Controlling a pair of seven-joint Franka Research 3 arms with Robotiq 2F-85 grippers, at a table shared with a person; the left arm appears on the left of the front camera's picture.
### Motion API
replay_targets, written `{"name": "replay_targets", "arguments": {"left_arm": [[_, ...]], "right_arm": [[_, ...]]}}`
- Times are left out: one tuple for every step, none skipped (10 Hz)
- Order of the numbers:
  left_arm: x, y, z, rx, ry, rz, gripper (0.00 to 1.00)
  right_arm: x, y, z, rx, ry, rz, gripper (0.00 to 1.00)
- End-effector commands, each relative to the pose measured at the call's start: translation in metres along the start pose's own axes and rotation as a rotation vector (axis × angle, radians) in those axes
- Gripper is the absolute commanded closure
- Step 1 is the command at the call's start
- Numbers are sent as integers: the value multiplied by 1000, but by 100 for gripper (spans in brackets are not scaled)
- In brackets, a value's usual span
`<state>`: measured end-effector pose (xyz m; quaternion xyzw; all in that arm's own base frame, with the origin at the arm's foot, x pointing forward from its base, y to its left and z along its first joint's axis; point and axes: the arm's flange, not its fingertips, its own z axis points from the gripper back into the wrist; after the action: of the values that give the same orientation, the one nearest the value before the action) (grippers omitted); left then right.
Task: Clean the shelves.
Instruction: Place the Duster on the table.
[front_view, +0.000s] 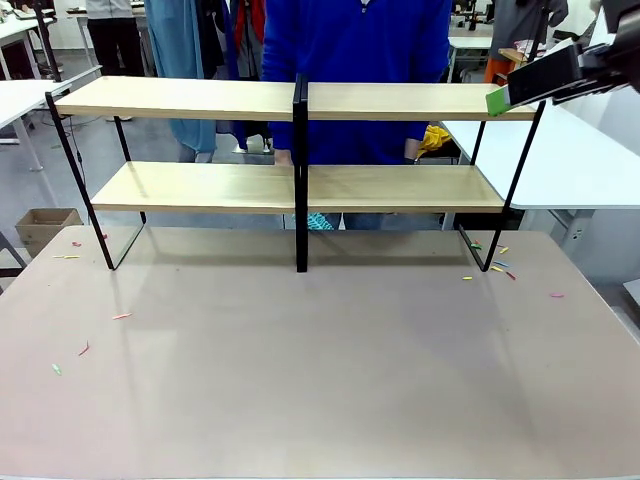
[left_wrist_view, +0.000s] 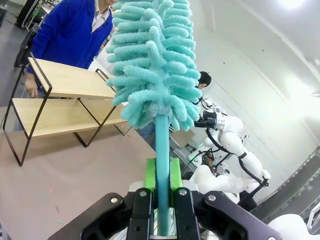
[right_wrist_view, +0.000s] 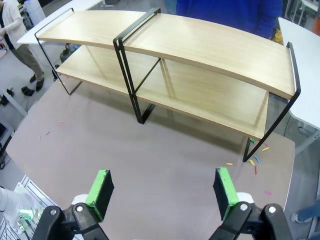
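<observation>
Front view: shelves stand at the far half of the table, long boards running left-right; right gripper sits high at the top board's right end.

Left wrist view: left gripper clamped on the teal duster handle, fluffy head pointing up; shelves lie off to its left, well apart (frame end toward us).

Right wrist view: right gripper jaws wide apart, empty, shelves ahead and below. The duster arm has the longer reach to make, I'd judge.
</observation>
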<state>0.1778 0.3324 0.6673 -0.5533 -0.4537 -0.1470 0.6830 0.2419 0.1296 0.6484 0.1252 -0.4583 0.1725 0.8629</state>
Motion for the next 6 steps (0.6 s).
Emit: {"name": "replay_targets", "arguments": {"left_arm": [[0,0,0,0,0,0,87],[0,-5,-39,-136,257,-38,87],[-14,-6,-76,-262,513,-44,87],[-31,-3,-98,-371,682,-14,87],[-53,2,-119,-416,828,30,87],[-76,6,-135,-435,937,60,87]], "right_arm": [[0,0,0,0,0,0,0],[0,14,14,109,7,64,0],[-16,20,10,263,47,-2,0],[-37,7,-5,383,149,-186,0],[-64,-10,-23,385,283,-403,0],[-92,-29,-33,387,357,-610,0]]}}
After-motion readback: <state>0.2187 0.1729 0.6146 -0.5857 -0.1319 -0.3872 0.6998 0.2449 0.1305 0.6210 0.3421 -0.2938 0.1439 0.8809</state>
